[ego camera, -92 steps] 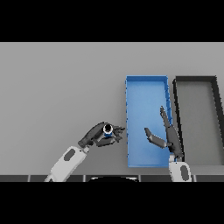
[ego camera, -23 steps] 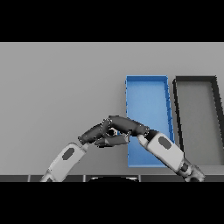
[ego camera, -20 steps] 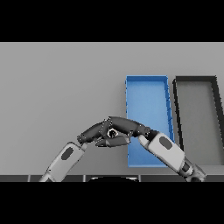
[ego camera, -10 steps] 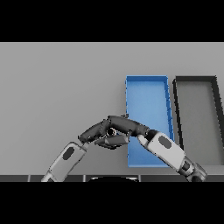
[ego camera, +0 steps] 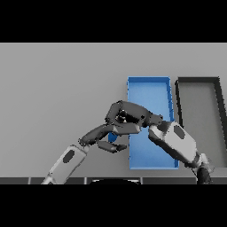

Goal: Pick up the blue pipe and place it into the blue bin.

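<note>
Only a small blue patch of the blue pipe point(ego camera: 112, 137) shows, just left of the blue bin point(ego camera: 148, 85) and level with its near half. My right hand point(ego camera: 127, 118) reaches in from the lower right across the bin, its fingers curled down over the pipe's top. My left hand point(ego camera: 98, 135) comes in from the lower left, fingers stretched toward the pipe and thumb spread below it. The two hands overlap and hide most of the pipe. The bin's floor is bare where it shows.
A black bin point(ego camera: 197, 81) stands directly right of the blue one, long side to long side. My right forearm point(ego camera: 177, 142) lies across the blue bin's near half. Grey tabletop point(ego camera: 57, 88) stretches to the left and behind.
My right hand swung left across the blue bin and met the left hand at the pipe. Over the last second its fingers curled tighter round the pipe while the left hand's fingers straightened.
</note>
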Controlling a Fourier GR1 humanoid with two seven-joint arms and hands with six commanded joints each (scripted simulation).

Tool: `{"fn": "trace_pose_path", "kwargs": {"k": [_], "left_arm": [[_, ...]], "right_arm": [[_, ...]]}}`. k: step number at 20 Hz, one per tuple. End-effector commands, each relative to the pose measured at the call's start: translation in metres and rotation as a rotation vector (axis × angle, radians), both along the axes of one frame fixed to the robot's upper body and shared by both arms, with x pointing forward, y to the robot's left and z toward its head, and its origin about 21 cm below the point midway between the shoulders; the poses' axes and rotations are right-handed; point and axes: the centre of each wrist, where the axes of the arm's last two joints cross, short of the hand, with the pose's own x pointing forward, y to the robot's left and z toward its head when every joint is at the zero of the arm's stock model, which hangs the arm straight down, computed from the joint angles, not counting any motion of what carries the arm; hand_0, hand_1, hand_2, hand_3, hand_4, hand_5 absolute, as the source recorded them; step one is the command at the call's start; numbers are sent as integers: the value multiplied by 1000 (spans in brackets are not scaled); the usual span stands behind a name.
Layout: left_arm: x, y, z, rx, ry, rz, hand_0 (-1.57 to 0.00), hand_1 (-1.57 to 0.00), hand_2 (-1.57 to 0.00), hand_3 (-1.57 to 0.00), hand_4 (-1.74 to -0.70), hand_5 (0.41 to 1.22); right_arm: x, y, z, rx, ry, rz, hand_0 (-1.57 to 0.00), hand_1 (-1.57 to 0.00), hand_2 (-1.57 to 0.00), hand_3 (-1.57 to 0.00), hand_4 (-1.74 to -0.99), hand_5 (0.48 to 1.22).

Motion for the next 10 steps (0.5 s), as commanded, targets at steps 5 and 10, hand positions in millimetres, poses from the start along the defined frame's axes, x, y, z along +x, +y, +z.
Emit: {"fn": "trace_pose_path", "kwargs": {"k": [5,10], "left_arm": [[-7,0,-7,6,-8,-9,0,0,0,0,-912,502],[-8,6,1,-22,-23,-21,1,1,1,1,-907,491]], "right_arm": [[13,-19,72,123,-97,-65,-1571,-1571,-1571,-1571,-1720,1127],[53,-47,104,143,-110,-358,-1571,-1571,-1571,-1571,-1734,1127]]}}
